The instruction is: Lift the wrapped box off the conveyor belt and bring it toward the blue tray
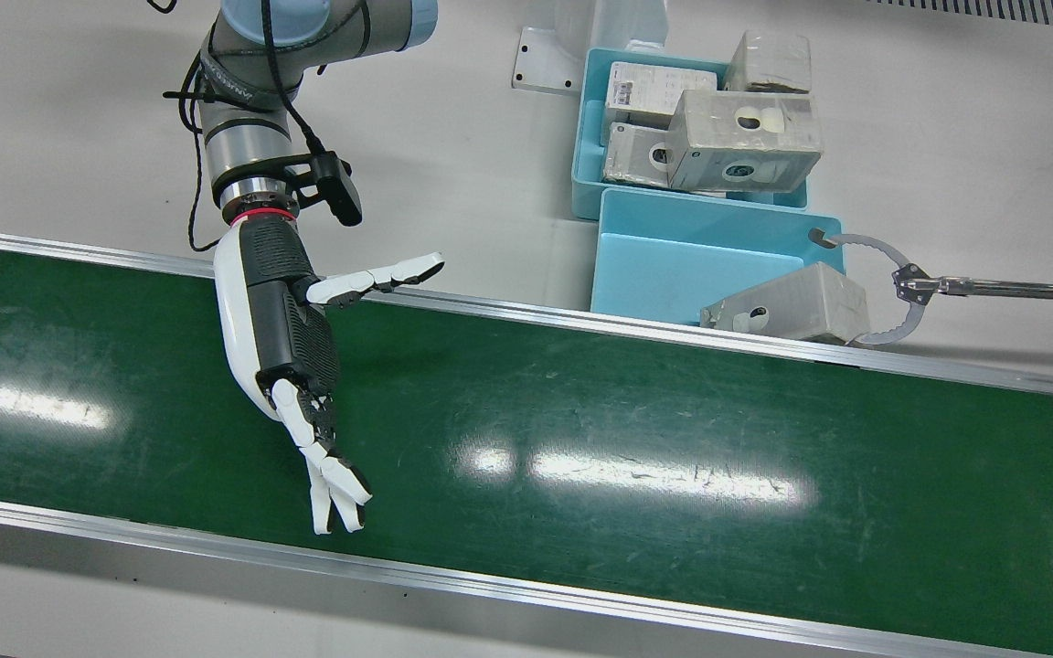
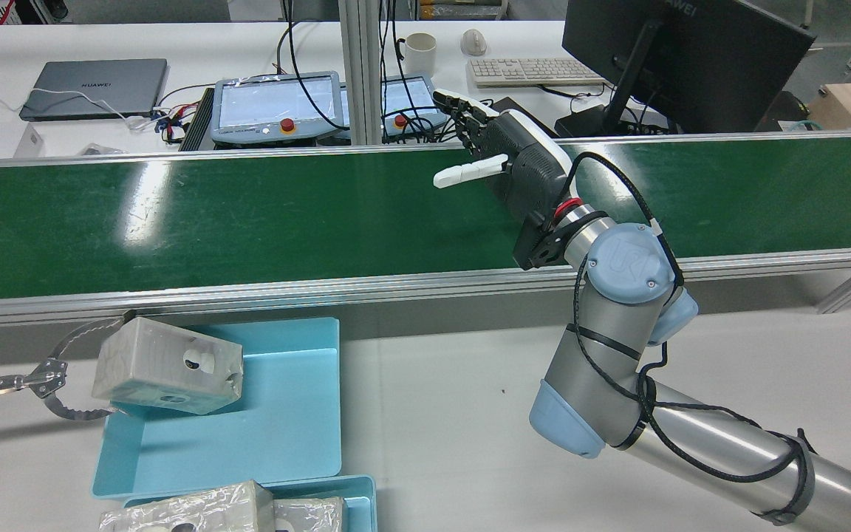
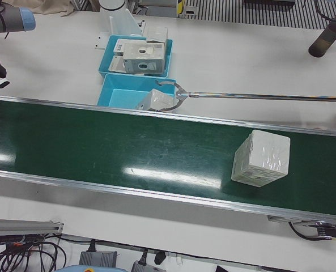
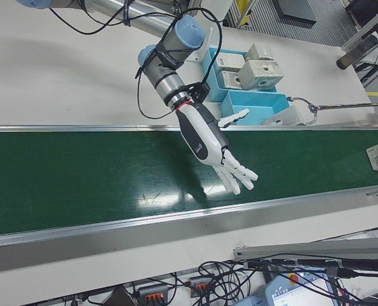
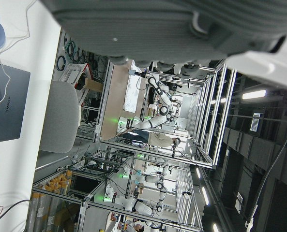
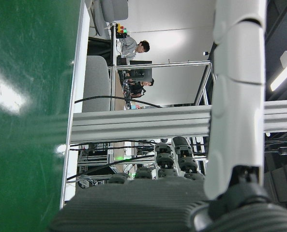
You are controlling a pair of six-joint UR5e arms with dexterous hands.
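One right robot hand (image 1: 293, 343) hovered over green conveyor belt (image 1: 636, 429), fingers spread apart, holding nothing. Left robot hand was open and empty. Good practice, as judged: wait palm-open, close across opposite faces of white plastic-wrapped box (image 3: 261, 158). Box lay on belt, well apart from hand, beyond light-blue plastic tray (image 1: 673, 265) on white surface (image 1: 453, 155).
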